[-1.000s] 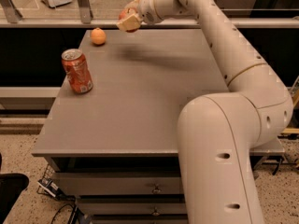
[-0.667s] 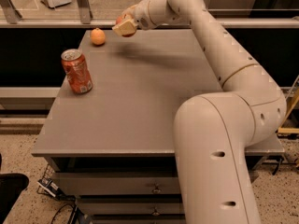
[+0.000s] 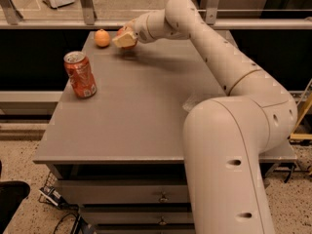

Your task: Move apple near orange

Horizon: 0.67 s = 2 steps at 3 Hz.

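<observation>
The orange (image 3: 102,38) is a small round fruit at the far left of the grey table (image 3: 146,111). My gripper (image 3: 125,38) reaches in from the right and hangs just right of the orange, low over the table's far edge. It is shut on the apple (image 3: 120,31), of which only a reddish sliver shows between and behind the pale fingers (image 3: 126,40). A small gap lies between the apple and the orange.
A red soda can (image 3: 80,74) stands upright on the left side of the table, in front of the orange. My arm (image 3: 219,57) crosses the right half of the table. A railing (image 3: 58,24) runs behind the far edge.
My gripper has carried the apple leftward and a little lower, closing the gap to the orange. The orange and the can have not moved.
</observation>
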Each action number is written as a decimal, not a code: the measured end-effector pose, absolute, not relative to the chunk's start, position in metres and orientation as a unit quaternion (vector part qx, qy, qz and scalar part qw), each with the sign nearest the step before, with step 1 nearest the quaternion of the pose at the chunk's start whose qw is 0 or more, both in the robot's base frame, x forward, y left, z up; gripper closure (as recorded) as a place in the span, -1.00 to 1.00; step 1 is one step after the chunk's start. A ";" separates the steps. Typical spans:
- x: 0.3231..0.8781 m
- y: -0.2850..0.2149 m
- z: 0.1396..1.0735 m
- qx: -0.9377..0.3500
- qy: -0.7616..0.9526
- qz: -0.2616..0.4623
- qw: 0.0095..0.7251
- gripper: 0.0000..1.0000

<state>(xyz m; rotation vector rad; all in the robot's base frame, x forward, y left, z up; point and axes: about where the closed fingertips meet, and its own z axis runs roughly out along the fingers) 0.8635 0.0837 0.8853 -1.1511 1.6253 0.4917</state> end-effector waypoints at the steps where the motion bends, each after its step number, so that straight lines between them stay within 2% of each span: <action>1: 0.861 0.096 0.871 -0.476 0.681 0.216 0.513 1.00; 2: 0.861 0.100 0.868 -0.477 0.681 0.218 0.511 0.71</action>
